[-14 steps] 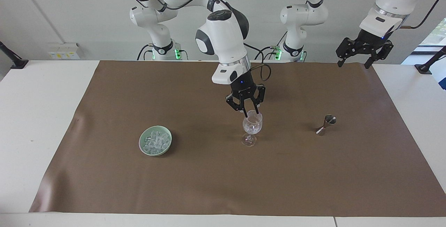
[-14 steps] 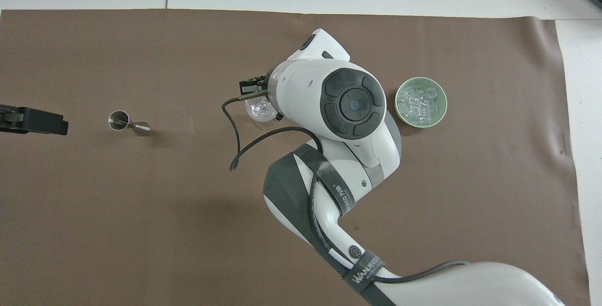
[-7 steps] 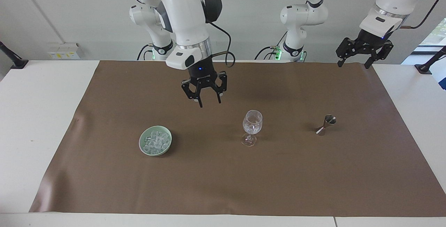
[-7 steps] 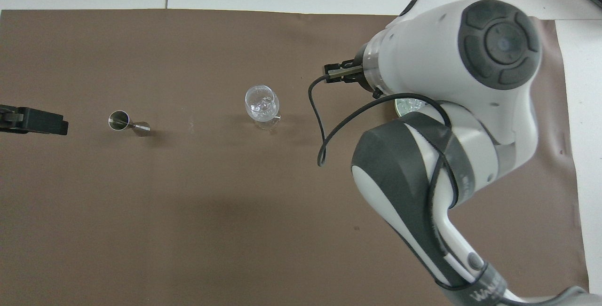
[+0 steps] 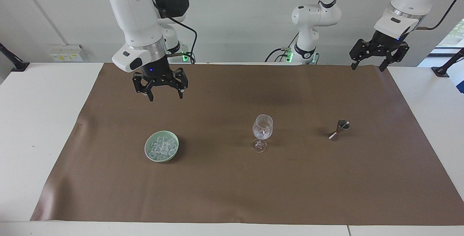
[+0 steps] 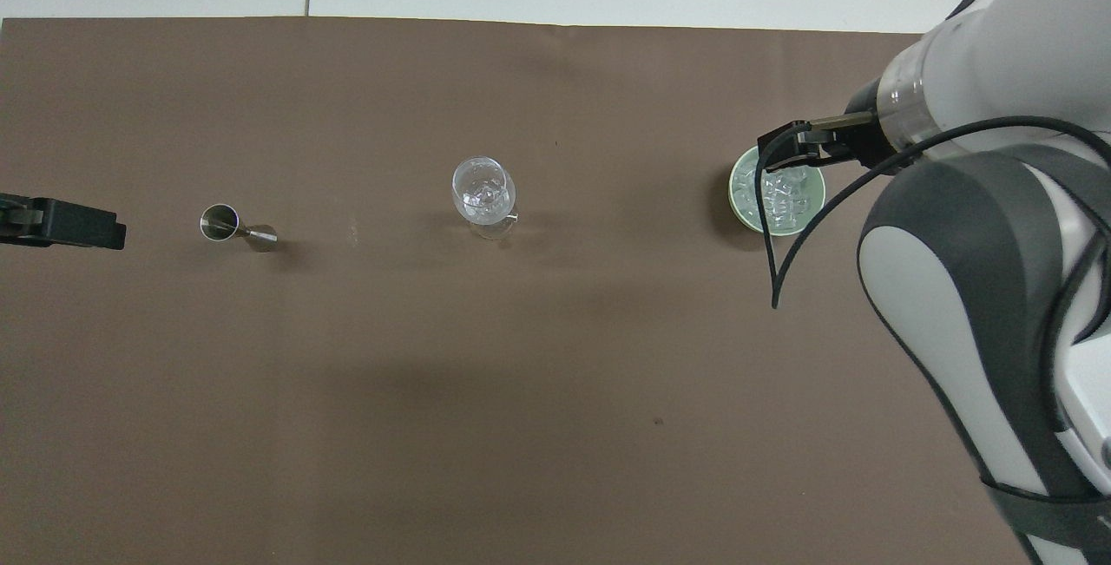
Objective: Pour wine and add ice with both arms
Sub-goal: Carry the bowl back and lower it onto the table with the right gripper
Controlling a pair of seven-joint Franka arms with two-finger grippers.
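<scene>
Right jaws: the right gripper hangs in the air with its two fingers spread wide and nothing between them. They point down.
Right gripper's place: it is up over the brown mat, above the spot just beside the green bowl on the robots' side. It does not touch the bowl.
Left jaws: the left gripper has its fingers spread apart too, and it holds nothing.
Left gripper's place: it waits high over the middle of the mat's edge at the left arm's end of the table. In the overhead view only its black tip shows.
Ice: the ice is a small heap of clear cubes inside the green bowl. The heap is round and low, so it has no long side.
Bowl's place: it sits flat on the mat, toward the right arm's end of the table, with its open side up.
Glass: the wine glass stands upright on its stem near the middle of the mat. Its long way runs straight up and its mouth faces up. Some clear bits show in its bowl.
Metal cup: the small metal measuring cup stands on the mat between the glass and the left arm's end. It looks tipped to one side.
In the way: a black cable from the right arm crosses over the bowl in the overhead view.
</scene>
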